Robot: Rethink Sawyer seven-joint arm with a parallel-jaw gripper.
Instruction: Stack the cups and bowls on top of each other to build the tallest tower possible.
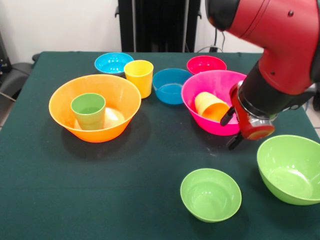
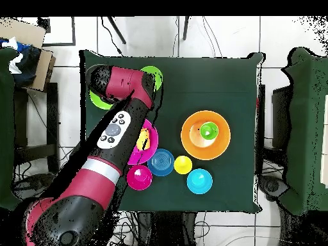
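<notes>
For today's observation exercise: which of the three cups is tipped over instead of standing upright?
The orange-yellow cup, lying tilted inside the large pink bowl; the green cup and yellow cup stand upright.

Left: the large orange plastic bowl [image 1: 94, 107] holds the upright green plastic cup [image 1: 88, 111].
Far row, left to right: light blue small bowl [image 1: 114, 63], yellow plastic cup [image 1: 139, 77], darker blue small bowl [image 1: 171, 85], red-pink small bowl [image 1: 206, 64].
Right of centre: the large hot pink bowl [image 1: 197, 97] holds the tilted orange-yellow cup [image 1: 211, 106].
Near centre: small lime green bowl [image 1: 210, 194].
Near right: large lime green bowl [image 1: 290, 169], just beside the robot's gripper [image 1: 234, 131].
</notes>
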